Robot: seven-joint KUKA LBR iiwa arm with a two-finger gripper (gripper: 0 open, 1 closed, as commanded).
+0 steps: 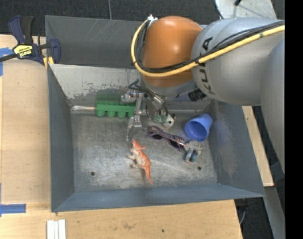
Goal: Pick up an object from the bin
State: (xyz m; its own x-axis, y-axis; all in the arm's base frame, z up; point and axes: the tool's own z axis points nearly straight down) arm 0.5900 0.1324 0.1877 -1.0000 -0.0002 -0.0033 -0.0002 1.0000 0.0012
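- Bin (60, 148): grey metal, sloped walls, scuffed floor, a few loose things spread over its middle and right.
- Nearest the front wall: an orange toy dinosaur (141, 160), lying on its side at the floor's middle, head end toward the claw, tail toward the front wall.
- To its right, apart from it: a small blue-and-pale piece (191, 155); kind unclear.
- Just behind that piece, touching or nearly touching it: purple sunglasses (166, 135), lying slantwise.
- Right of the sunglasses: a blue cup (198, 127), tipped on its side, mouth toward the front.
- Claw (135, 122): hangs low over the floor just behind the dinosaur's head end, between the dinosaur and a green block. How wide it stands, cannot tell. Nothing seen held in it.
- Green block (113, 108): long and lumpy, lying along the foot of the back wall, left of the claw.
- Above the claw: the arm's orange cover (168, 44), ringed by a yellow cable (141, 66).
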